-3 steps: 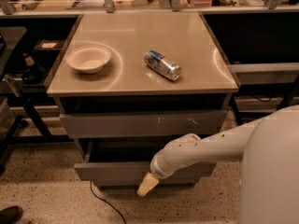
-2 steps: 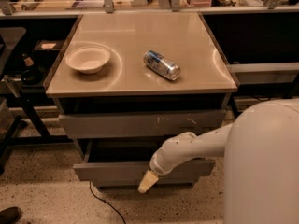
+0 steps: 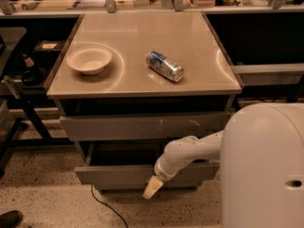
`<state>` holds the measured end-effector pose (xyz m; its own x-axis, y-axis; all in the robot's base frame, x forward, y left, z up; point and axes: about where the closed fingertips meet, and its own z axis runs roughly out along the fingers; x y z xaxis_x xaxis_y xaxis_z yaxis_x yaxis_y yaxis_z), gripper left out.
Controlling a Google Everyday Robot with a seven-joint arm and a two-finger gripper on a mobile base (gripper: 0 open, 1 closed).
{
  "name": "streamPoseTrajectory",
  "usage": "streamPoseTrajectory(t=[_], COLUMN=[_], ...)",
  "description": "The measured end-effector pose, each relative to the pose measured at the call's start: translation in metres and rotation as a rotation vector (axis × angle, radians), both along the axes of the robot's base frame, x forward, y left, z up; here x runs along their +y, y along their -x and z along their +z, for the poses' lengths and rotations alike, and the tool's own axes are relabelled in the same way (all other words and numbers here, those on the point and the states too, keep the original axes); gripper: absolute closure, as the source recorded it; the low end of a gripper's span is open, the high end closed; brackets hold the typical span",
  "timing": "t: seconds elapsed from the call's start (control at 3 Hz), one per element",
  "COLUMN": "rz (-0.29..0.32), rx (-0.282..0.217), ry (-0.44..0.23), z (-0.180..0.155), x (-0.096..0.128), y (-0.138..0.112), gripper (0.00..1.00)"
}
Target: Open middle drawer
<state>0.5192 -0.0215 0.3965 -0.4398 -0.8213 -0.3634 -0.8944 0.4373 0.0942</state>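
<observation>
Middle drawer [image 3: 114,174] is standing partly open; gripper [image 3: 153,188] is hanging at its front's lower edge; grip state cannot be told.

1. I see a smooth tan countertop [image 3: 142,37] carrying two things.
2. A silver-and-blue can [image 3: 164,66] lies on its side near the countertop's middle, set slantwise.
3. A shallow white bowl [image 3: 89,59] stands upright to the left of the can, well apart from it.
4. Far below the can, a speckled floor [image 3: 42,194] carries a thin black cable [image 3: 102,205].
5. My gripper [image 3: 152,188] hangs well below the can, low over that floor, just right of the cable.
</observation>
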Motion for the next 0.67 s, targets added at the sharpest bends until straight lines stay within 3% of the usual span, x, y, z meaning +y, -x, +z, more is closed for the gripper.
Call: streamPoseTrajectory(t=[0.33,0.67], rz=[0.000,0.008], rx=[0.000,0.078], ry=[0.000,0.008], z=[0.003,0.018], x=[0.000,-0.015], y=[0.000,0.037], gripper=[0.00,0.00])
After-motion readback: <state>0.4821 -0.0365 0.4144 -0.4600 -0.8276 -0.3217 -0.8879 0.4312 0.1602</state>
